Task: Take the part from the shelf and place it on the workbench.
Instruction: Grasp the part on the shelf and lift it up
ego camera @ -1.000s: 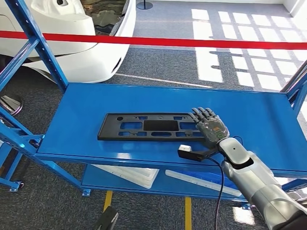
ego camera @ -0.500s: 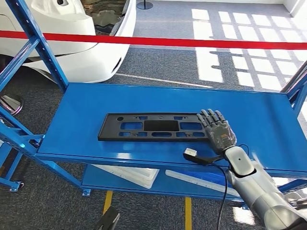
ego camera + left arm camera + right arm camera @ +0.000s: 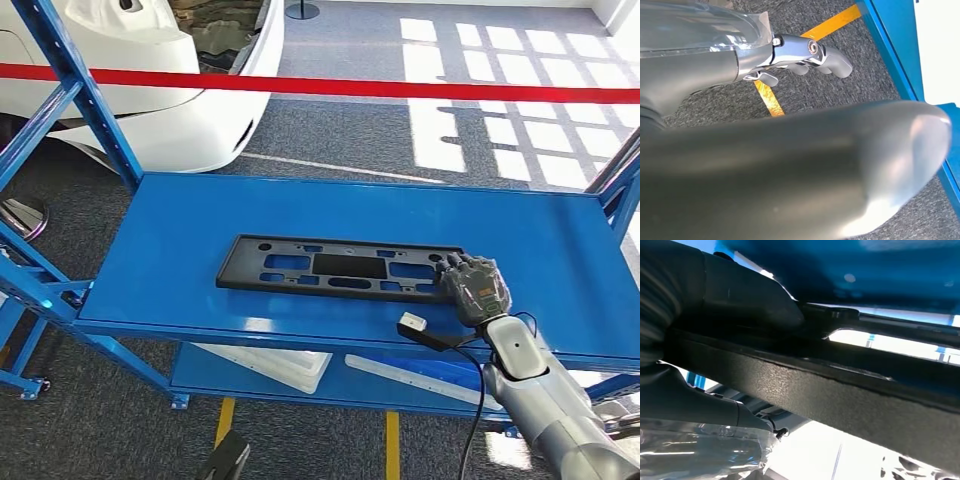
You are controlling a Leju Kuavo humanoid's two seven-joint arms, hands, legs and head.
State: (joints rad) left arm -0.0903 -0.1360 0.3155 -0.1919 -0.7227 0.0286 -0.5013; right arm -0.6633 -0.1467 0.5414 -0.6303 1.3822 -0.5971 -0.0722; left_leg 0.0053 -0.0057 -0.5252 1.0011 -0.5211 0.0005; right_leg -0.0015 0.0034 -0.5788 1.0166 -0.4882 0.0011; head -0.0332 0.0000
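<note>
A big room with a grey carpet floor (image 3: 355, 140), a red tape (image 3: 423, 89) stretched across it and a white car (image 3: 173, 90) behind holds a blue shelf (image 3: 189, 230) right in front of the robot. The right hand (image 3: 474, 288) sits at the near right part of the top shelf board, and its fingers (image 3: 453, 268) are curled over the right end of the black part (image 3: 340, 268). In the right wrist view the right hand (image 3: 734, 295) has its thumb on one side of the black part (image 3: 851, 395) and more of the hand on the other side, so it looks like the hand has hold of it. The part is a long flat frame with holes in it. It lies on the top board, and its long way runs from the hand out to the robot's left, tipped a little across the board. So almost all of the part sticks out to the left of the hand, and I think it could droop or swing when it is lifted by one end. The left hand (image 3: 806, 50) hangs down low over the floor near a yellow line (image 3: 770, 97), far from the part, with its fingers bent and nothing in them. Under the top board, the lower board holds a white flat piece (image 3: 264, 362) and a long pale strip (image 3: 423, 380).
</note>
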